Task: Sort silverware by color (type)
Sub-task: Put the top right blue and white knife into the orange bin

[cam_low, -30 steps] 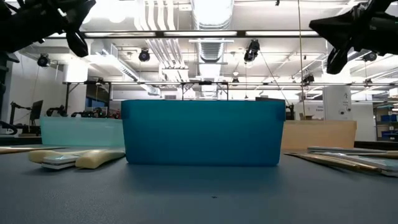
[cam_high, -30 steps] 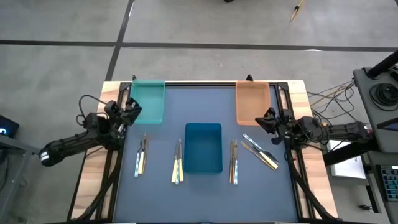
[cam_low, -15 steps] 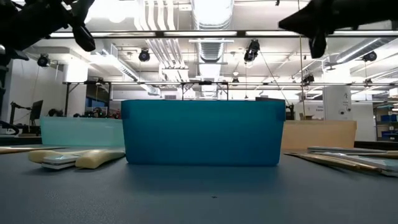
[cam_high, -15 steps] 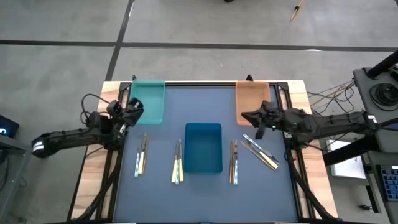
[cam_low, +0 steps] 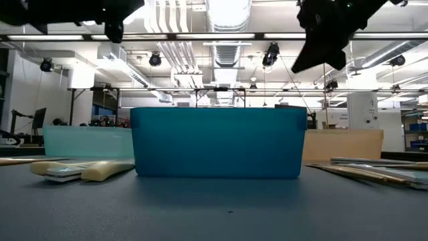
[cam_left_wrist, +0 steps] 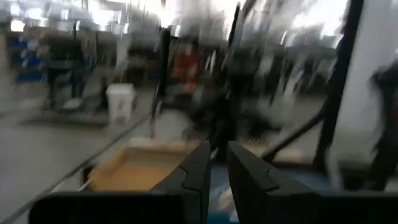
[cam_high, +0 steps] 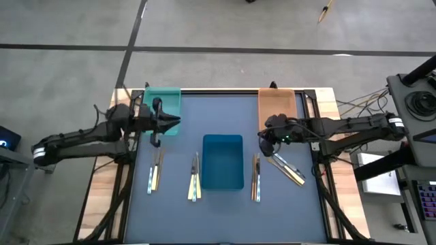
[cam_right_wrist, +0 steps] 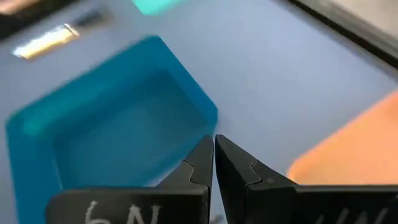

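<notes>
The silverware lies flat on the dark mat in several small groups: one left of the blue tray (cam_high: 155, 169), one along its left wall (cam_high: 195, 177), one along its right wall (cam_high: 255, 177), and a slanted group farther right (cam_high: 287, 167). My left gripper (cam_high: 172, 123) hovers shut at the teal tray's (cam_high: 162, 107) near right corner, pointing toward the table's right. My right gripper (cam_high: 263, 137) hovers shut between the orange tray (cam_high: 277, 109) and the blue tray (cam_high: 223, 161). The right wrist view shows its fingertips (cam_right_wrist: 213, 155) above the blue tray's corner (cam_right_wrist: 186, 106).
The three trays stand on the mat: teal far left, orange far right, blue in the middle. In the low view the blue tray (cam_low: 217, 142) fills the centre, with silverware lying to its left (cam_low: 80, 171) and right (cam_low: 374, 171). Wooden table edges flank the mat.
My left gripper has swung from the table's left edge toward the right, ending at the teal tray's near right corner. My right gripper has reached from the right edge toward the left, past the orange tray's near end toward the blue tray. The silverware has not moved.
</notes>
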`<action>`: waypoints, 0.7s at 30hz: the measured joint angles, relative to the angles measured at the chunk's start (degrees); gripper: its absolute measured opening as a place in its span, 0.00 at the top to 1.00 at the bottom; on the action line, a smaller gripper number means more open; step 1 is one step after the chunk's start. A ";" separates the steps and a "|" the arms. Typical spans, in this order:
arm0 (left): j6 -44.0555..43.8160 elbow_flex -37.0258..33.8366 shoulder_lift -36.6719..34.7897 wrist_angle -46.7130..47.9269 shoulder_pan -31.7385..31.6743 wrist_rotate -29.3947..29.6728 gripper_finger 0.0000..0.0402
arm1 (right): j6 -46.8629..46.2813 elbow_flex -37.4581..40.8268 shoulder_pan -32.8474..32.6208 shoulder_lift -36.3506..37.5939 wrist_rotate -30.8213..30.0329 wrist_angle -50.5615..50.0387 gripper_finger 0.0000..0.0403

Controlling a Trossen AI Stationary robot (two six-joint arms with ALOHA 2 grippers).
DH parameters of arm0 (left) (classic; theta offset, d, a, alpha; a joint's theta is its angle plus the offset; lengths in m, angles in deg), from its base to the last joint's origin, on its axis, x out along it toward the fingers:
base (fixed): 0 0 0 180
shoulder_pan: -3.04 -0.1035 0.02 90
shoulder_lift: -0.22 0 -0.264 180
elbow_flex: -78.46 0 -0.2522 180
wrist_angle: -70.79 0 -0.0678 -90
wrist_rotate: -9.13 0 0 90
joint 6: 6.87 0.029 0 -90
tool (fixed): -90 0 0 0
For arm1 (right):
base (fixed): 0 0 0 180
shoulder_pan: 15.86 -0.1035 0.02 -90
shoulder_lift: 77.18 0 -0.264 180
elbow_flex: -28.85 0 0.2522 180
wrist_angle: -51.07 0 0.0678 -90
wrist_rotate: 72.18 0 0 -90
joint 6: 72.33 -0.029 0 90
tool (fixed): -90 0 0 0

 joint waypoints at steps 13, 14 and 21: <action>8.01 7.79 5.69 15.29 -0.08 9.45 0.91 | -9.12 -7.76 -0.04 -11.04 5.21 -35.29 0.98; 8.36 7.80 5.79 15.27 -0.08 9.47 0.91 | -9.10 -7.76 -0.04 -11.54 6.18 -36.46 0.98; 10.25 9.49 6.64 15.20 -0.08 9.49 0.91 | -9.01 -7.04 -0.04 -14.41 7.98 -37.95 0.98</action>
